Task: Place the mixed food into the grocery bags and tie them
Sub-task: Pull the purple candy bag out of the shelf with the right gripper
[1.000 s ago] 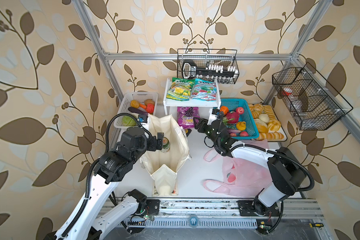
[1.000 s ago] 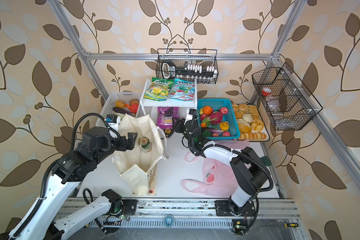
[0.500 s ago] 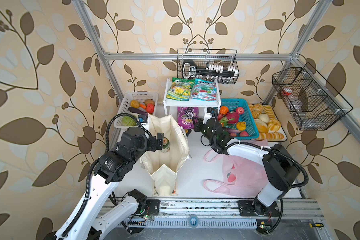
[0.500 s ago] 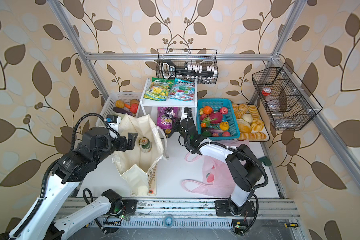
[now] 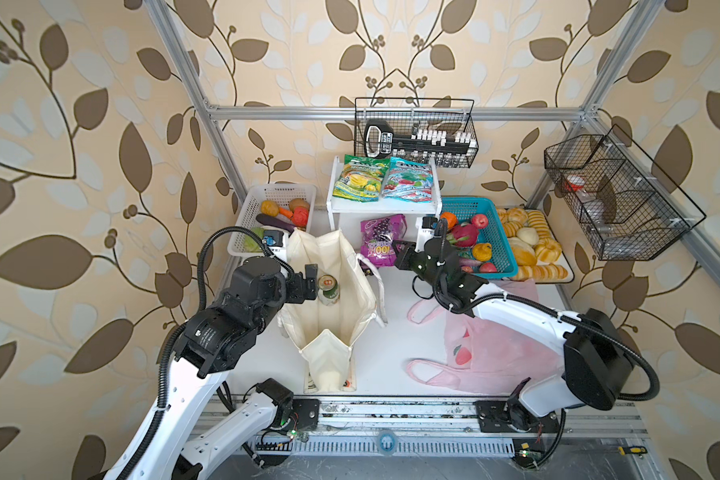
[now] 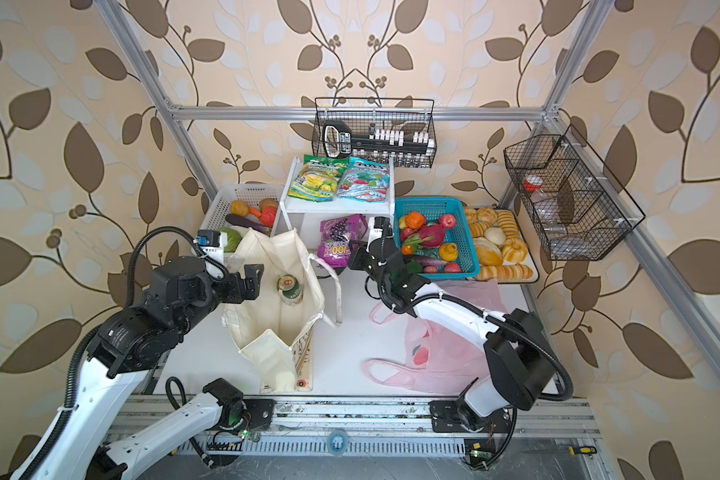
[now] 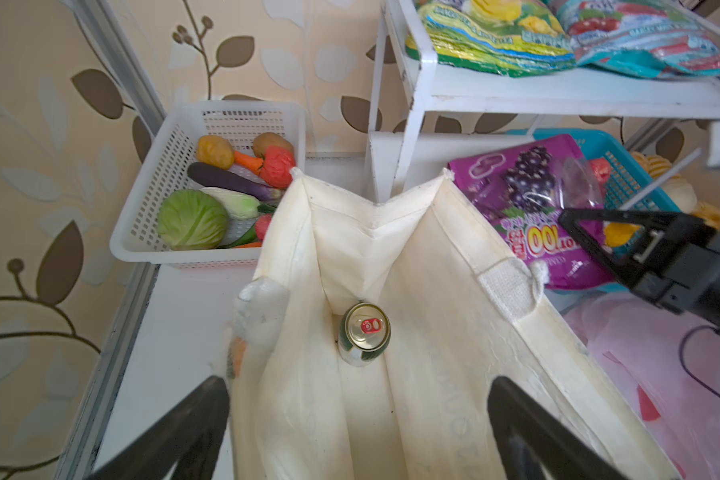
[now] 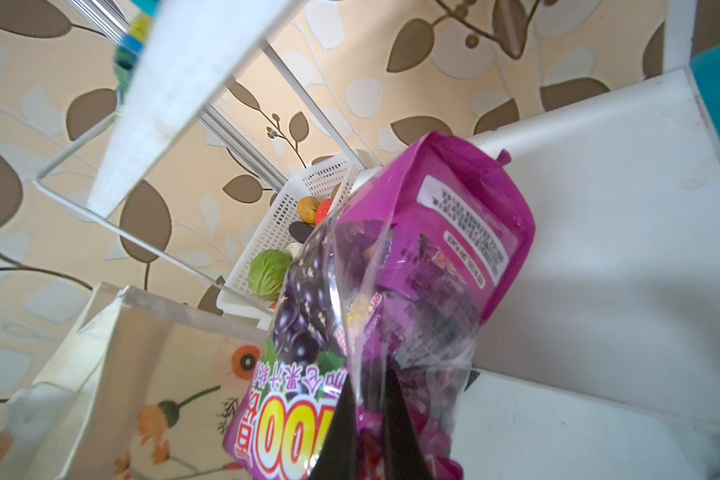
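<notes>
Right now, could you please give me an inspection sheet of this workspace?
Surface: white table, nothing seen spilled.
Job's things: green can standing inside the open canvas tote; pink bag flat on the table; teal-and-red packet on the white shelf; toy fruits in the blue basket.
Clutter: vegetable basket, bread rolls, green-and-yellow packet.
Grippers: left gripper open at the tote's mouth; right gripper shut on the purple packet.
Cables: black hoses loop off both arms.
Surroundings: aluminium frame, two wire baskets, leaf wallpaper.
</notes>
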You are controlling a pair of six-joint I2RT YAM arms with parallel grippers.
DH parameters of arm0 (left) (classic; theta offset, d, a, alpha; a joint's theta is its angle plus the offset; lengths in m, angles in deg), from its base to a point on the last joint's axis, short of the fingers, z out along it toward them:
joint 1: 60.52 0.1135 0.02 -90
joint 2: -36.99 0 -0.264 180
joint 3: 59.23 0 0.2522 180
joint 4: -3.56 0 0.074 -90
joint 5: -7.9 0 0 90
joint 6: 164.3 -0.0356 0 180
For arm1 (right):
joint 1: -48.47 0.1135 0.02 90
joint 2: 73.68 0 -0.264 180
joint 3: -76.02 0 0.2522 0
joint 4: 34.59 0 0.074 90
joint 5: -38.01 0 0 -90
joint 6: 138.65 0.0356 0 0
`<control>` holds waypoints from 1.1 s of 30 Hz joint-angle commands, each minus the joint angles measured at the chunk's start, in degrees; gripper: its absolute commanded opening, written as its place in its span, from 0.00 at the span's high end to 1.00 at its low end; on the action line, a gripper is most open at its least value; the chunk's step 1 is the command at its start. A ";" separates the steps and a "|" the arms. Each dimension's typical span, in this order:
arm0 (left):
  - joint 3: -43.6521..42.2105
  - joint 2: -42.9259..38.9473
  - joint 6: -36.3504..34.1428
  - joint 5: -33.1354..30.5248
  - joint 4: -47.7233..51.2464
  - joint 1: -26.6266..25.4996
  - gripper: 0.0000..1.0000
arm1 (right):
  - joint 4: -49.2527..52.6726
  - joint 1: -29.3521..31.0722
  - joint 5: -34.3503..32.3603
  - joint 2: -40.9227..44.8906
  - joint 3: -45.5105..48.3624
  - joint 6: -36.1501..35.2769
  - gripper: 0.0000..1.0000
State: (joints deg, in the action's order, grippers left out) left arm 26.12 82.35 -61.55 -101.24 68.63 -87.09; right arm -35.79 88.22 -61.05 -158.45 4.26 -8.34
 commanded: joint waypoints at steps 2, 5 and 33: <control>3.43 -0.20 4.01 -10.50 4.68 0.20 0.01 | 10.17 0.42 2.46 6.55 0.27 4.72 1.00; 3.64 -0.75 5.06 -14.38 6.52 0.20 0.01 | 14.25 -0.01 4.99 9.90 0.43 6.32 1.00; -2.38 -3.43 20.00 -2.52 18.12 0.27 0.09 | 44.40 11.11 5.09 25.05 -23.44 -10.36 1.00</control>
State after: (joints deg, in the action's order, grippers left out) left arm 24.94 78.42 -44.72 -105.87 84.63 -87.07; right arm 11.26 96.31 -55.15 -133.44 -14.36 -16.51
